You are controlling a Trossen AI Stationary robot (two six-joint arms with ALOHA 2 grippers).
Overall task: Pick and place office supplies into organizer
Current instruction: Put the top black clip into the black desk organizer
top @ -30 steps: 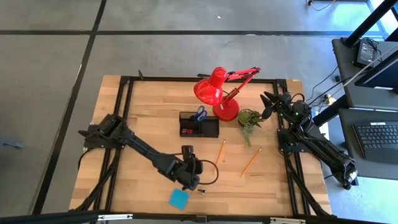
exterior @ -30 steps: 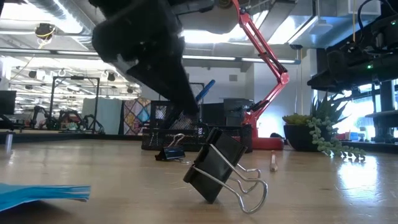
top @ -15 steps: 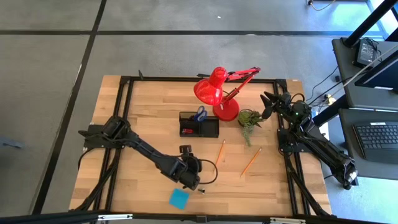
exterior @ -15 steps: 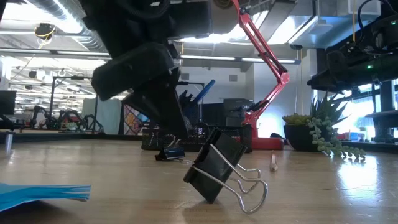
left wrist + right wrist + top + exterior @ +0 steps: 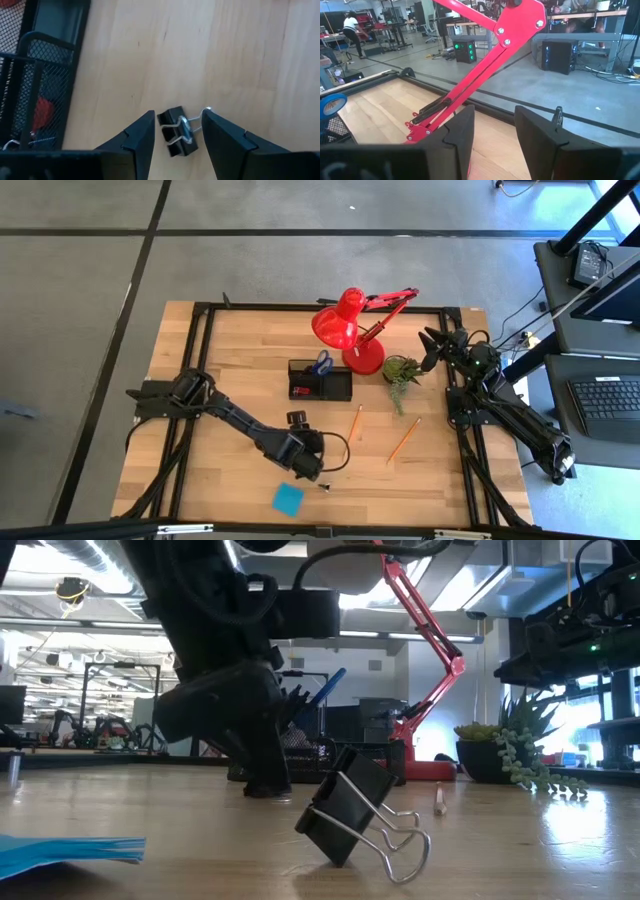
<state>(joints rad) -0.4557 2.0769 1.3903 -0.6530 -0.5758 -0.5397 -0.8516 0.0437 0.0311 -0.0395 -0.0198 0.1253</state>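
Note:
A small black binder clip (image 5: 177, 131) lies flat on the wooden table between the fingers of my open left gripper (image 5: 177, 127), which slants down over it near the table's middle front (image 5: 297, 424). In the low view the gripper (image 5: 262, 780) hides this clip. A second black clip (image 5: 360, 815) rests tilted on its wire handles near the front edge. The black mesh organizer (image 5: 320, 382) holds blue-handled scissors (image 5: 322, 363) and a red eraser (image 5: 42, 112). Two orange pencils (image 5: 356, 422) (image 5: 403, 439) and a blue sticky-note pad (image 5: 287, 499) lie on the table. My right gripper (image 5: 495, 125) waits open at the far right. My left gripper comes at the small clip slanting down from the left side, one finger on each side of it. The end of a wire handle (image 5: 206, 110) reaches up to one finger (image 5: 220, 135); whether they touch, I cannot tell. The clip lies flat on the table.
A red desk lamp (image 5: 350, 330) stands behind the organizer, its arm reaching right. A small green potted plant (image 5: 402, 370) sits beside the lamp's base. Bare wood lies to the left of the organizer and of my left arm.
My left gripper has come down toward the table onto the small clip. In the low view it now covers the clip, which showed beside it a second ago. The clip and the other things have stayed where they were.

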